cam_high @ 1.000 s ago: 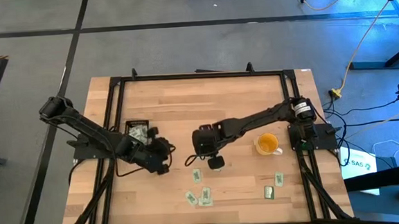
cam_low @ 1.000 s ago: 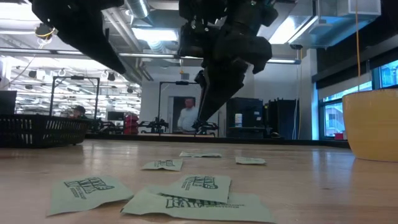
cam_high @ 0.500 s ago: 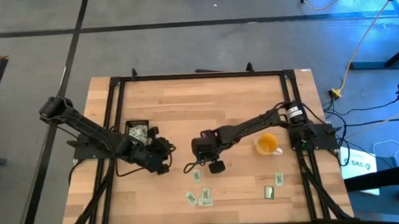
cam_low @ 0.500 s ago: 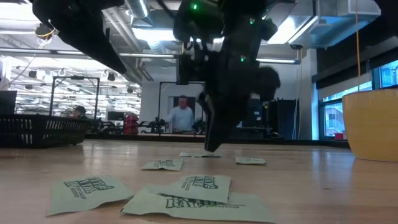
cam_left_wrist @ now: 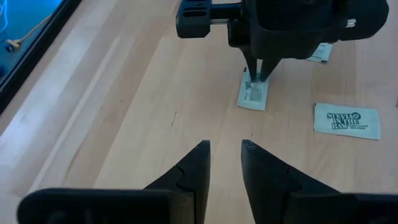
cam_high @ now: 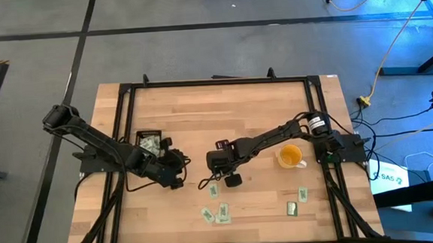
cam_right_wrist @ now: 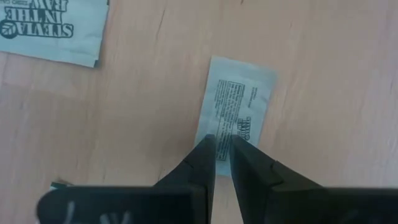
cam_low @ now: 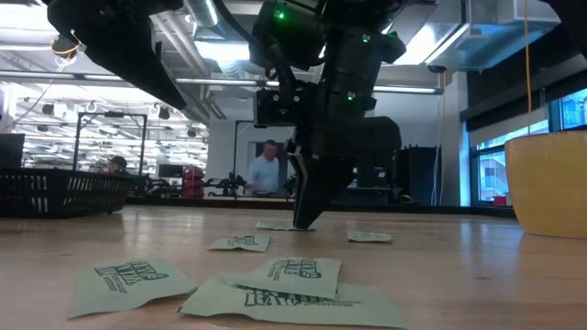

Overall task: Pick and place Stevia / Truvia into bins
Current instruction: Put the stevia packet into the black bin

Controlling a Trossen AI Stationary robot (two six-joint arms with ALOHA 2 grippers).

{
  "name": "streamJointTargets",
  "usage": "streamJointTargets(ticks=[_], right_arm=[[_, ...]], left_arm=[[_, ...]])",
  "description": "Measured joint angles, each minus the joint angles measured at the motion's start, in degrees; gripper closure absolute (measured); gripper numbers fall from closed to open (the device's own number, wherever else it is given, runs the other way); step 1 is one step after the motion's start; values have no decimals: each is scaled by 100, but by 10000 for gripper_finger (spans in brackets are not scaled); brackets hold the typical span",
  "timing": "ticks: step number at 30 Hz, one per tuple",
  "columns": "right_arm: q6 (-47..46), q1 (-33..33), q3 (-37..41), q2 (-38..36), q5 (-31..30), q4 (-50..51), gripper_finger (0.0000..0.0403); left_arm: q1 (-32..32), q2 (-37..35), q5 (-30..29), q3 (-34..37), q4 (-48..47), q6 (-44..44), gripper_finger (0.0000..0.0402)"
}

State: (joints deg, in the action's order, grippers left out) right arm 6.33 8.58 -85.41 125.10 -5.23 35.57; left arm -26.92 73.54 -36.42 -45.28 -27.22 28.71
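Item: one sweetener packet [cam_right_wrist: 235,115], lying flat on the desk [cam_high: 238,112] near its middle, well apart from the black tray [cam_high: 149,141]; I had the right claw [cam_right_wrist: 222,144] down on its near end, fingers almost together but not yet pinching that edge. Handling, by my judgement: featherlight, limp paper, slippery on wood, best nipped at a short edge. Its long axis ran roughly in line with the claw; the left claw [cam_left_wrist: 224,157] hung slightly parted beside the tray.

I work in a robotics lab: my wooden worktop [cam_high: 223,113] faces equipment racks [cam_low: 119,147], ceiling ducts [cam_low: 220,50], strip lights.
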Motion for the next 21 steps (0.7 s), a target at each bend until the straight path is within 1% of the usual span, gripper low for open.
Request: streamJointTargets(ticks=[4,10,17,21], right_arm=[[3,0,2,0,-25,7,354],[91,2,9,0,-42,9,396],[221,4,-27,2,-88,33,400],[374,-10,-265,51,68,86,401]], left_arm=[[0,0,2,0,-2,0,316],[0,0,1,0,-3,-5,316],[0,0,2,0,-3,-172,315],[0,0,2,0,-3,-356,315]])
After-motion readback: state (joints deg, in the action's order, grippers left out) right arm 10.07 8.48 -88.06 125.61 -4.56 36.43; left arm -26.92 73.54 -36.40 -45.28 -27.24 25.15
